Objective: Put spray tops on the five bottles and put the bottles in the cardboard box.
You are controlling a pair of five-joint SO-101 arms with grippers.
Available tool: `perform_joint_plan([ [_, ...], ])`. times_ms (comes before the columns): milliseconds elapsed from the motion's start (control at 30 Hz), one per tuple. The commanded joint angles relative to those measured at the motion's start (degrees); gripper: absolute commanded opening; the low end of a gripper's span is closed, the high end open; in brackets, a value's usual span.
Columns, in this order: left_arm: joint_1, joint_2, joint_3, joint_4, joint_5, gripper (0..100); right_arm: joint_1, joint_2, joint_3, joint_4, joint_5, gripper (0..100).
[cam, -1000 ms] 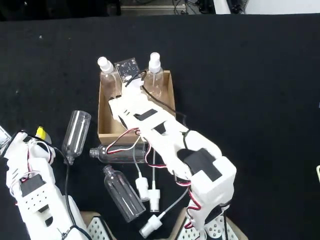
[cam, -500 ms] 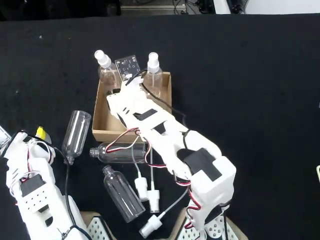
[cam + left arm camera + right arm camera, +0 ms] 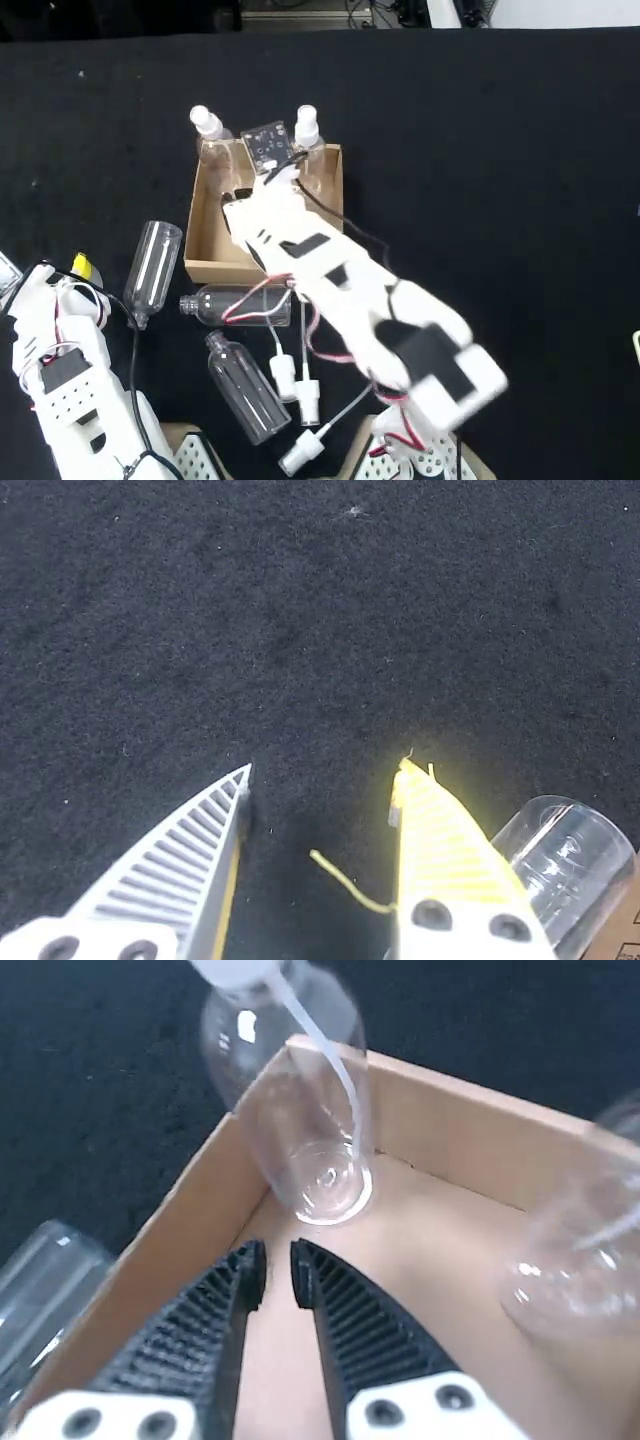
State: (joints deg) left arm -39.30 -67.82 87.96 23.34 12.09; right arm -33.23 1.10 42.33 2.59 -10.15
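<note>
Nearest, three white plastic spray tops [image 3: 284,375] lie loose on the black worktop [image 3: 520,160] between the two arm bases. Beside them, three clear uncapped plastic bottles [image 3: 245,388] lie on their sides. By this layout three of the five bottles await capping, and tops and bottles are kept together, probably so that both arms can reach them.

The left tool [image 3: 325,770] hangs over bare worktop with its jaws wide and empty. The base of one lying bottle [image 3: 565,855] is just beside its yellow finger [image 3: 440,850]. That stance would suit a grasp of this bottle, though that is a judgement only.

Farther off sits the brown cardboard box [image 3: 193,225], with the right arm stretched over it. The right tool [image 3: 275,1257] is inside the box above its floor, with its jaws drawn almost together and holding nothing.

At the box's far wall stand two clear bottles fitted with white spray tops. One capped bottle [image 3: 310,1110] is in the corner just ahead of the right tool, and the second capped bottle [image 3: 580,1250] is in the opposite corner. Standing them at the far end leaves the near floor free, presumably for the remaining three.
</note>
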Motion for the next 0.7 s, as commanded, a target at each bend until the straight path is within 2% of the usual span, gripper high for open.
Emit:
perform_joint_plan([
  [0,0.0,-0.7,-2.7,-1.2,0.1,20,1.4,-15.4,0.7,12.6,-0.1,1.1],
  [100,0.0,-0.7,-2.7,-1.2,0.1,20,3.8,-25.3,0.7,25.1,1.9,1.1],
  [267,0.1,-0.7,-2.7,-1.2,0.1,20,7.2,-35.5,0.8,39.6,10.0,1.7],
  [367,0.1,-0.7,-2.7,-1.2,0.1,20,12.0,-36.4,1.1,45.9,9.1,8.1],
  [467,0.1,-0.7,-2.7,-1.2,0.1,20,15.3,-34.3,2.4,45.9,6.2,13.0],
  [667,0.1,-0.7,-2.6,-1.2,0.1,20,16.1,-26.2,6.2,37.9,2.3,9.3],
])
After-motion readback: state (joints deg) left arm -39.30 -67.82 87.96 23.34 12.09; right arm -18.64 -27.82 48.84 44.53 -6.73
